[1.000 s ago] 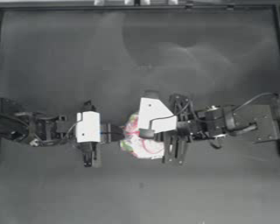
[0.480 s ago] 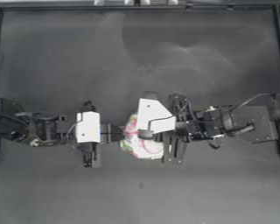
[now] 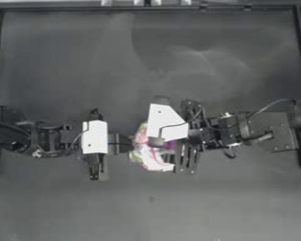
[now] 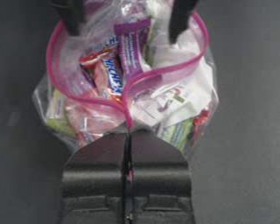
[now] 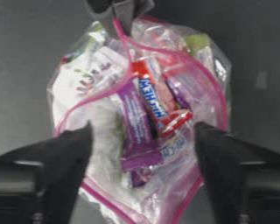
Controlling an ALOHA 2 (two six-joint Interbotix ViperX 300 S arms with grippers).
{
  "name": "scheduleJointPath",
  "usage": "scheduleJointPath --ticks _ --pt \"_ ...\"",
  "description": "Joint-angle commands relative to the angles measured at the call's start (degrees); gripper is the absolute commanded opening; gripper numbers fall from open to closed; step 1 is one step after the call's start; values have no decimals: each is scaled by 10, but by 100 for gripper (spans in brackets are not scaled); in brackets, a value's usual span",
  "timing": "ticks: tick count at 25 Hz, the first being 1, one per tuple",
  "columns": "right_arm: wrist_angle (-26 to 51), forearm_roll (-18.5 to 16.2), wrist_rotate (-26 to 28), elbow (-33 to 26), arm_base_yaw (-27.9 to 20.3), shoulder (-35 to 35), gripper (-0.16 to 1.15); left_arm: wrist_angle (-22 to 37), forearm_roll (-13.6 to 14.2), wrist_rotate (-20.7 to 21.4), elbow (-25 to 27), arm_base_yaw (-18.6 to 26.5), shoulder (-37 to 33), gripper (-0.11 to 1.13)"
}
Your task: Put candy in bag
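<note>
Two robot arms meet near the middle of a dark surface (image 3: pixel 150 56), with a clear plastic bag (image 3: pixel 150 153) held between them. The left claw (image 4: pixel 129 144), reaching in from the left, is pressed together on the pink seal strip at the bag's left edge, pinching both sides of the strip into a single point. The right claw (image 5: pixel 141 140), reaching in from the right, stands spread wide, one jaw at each side of the bag's mouth, and the mouth gapes open between them; whether the jaws touch the plastic cannot be told. In the left wrist view the seal strip runs out from the pinched point and loops round the open mouth in a heart-like outline. The candy (image 5: pixel 136 131), a slim piece in a shiny purple wrapper, lies inside the bag, just within the open mouth, between the right claw's two jaws. Its long axis runs roughly along the line between the two claws, one end toward the pinched seal on the left and the other toward the right claw. Just beside it lies a red-and-blue wrapped sweet (image 5: pixel 157 103), slightly tilted against it, among other multicoloured sweets and white wrappers showing through the plastic. From above, the bag shows as a pink and white bundle, partly covered by the right arm's white wrist block (image 3: pixel 165 123), and the left arm's white wrist block (image 3: pixel 94 137) sits near its left side.
</note>
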Motion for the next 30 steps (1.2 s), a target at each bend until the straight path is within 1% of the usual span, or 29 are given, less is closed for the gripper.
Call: scheduleJointPath --ticks 1,5,8,14,18,23,30 --pt "-1 -2 0 -16 0 -19 100 -2 2 0 -11 -2 -34 6" --pt "2 -3 -4 -18 0 -40 100 -2 2 0 -11 -2 -34 6" --pt "9 -3 -7 -16 0 -71 100 -2 2 0 -11 -2 -34 6" --pt "19 -17 -2 -4 3 -124 100 -2 2 0 -11 -4 -42 6" --pt "20 -15 2 11 3 -145 100 0 9 1 -9 -4 -64 6" --pt "20 -13 3 20 3 -161 100 23 14 2 -10 -4 -92 6" --pt "18 -13 4 29 3 -179 100 26 21 2 -8 -4 -112 6"
